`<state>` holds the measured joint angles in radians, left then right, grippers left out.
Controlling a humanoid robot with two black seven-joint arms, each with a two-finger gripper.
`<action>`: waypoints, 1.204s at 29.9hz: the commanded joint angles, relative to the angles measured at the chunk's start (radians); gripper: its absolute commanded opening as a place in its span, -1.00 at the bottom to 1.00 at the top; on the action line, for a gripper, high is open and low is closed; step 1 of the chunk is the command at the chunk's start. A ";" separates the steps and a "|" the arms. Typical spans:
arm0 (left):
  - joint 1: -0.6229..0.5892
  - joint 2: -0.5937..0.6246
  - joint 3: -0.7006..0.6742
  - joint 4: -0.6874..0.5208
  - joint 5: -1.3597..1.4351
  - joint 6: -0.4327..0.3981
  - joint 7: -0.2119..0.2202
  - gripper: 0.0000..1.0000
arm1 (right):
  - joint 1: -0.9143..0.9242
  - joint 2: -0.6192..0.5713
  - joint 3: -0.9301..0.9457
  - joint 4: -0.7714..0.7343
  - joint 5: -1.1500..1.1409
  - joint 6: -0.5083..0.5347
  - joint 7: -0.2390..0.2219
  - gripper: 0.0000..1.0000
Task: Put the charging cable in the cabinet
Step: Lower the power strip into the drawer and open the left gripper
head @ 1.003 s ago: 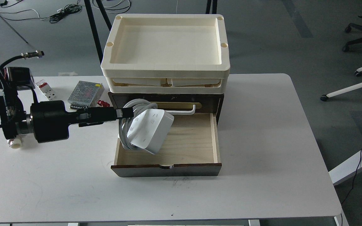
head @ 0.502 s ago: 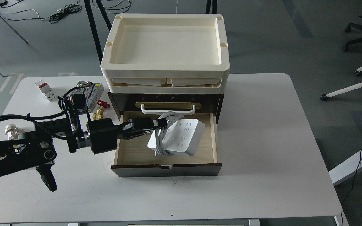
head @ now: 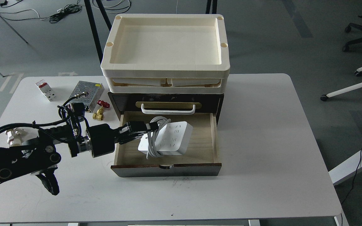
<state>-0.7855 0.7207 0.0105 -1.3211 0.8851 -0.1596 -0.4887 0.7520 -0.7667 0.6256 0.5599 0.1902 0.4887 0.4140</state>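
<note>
The charging cable [head: 170, 138], a flat white power strip with its cord coiled around the middle, lies inside the pulled-out lower drawer [head: 196, 147] of the dark brown cabinet [head: 165, 100]. My left gripper [head: 151, 127] reaches over the drawer's left wall and is shut on the coiled cord at the strip's left end. The strip looks slightly tilted, low in the drawer; I cannot tell if it rests on the drawer floor. The upper drawer, with a white bar handle [head: 167, 110], is closed. My right gripper is out of view.
Cream trays [head: 165, 67] are stacked on top of the cabinet. On the table [head: 262, 157] left of the cabinet lie a silver perforated power supply box [head: 85, 91], a small white breaker with a red switch [head: 45, 90], a brass valve with a red handle [head: 100, 112] and a white fitting [head: 13, 135].
My left arm has lowered and carried the power strip from above the drawer's left edge down into the drawer, then shifted it slightly left and lower. The gripper stays shut on the cord.
</note>
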 commanded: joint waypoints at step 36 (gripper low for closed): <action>0.014 0.002 0.005 0.082 0.014 -0.054 0.000 -0.73 | -0.010 0.000 0.006 -0.001 0.000 0.000 0.000 0.99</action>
<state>-0.7720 0.7232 0.0183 -1.2413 0.8989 -0.2086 -0.4888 0.7440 -0.7668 0.6291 0.5597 0.1902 0.4887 0.4139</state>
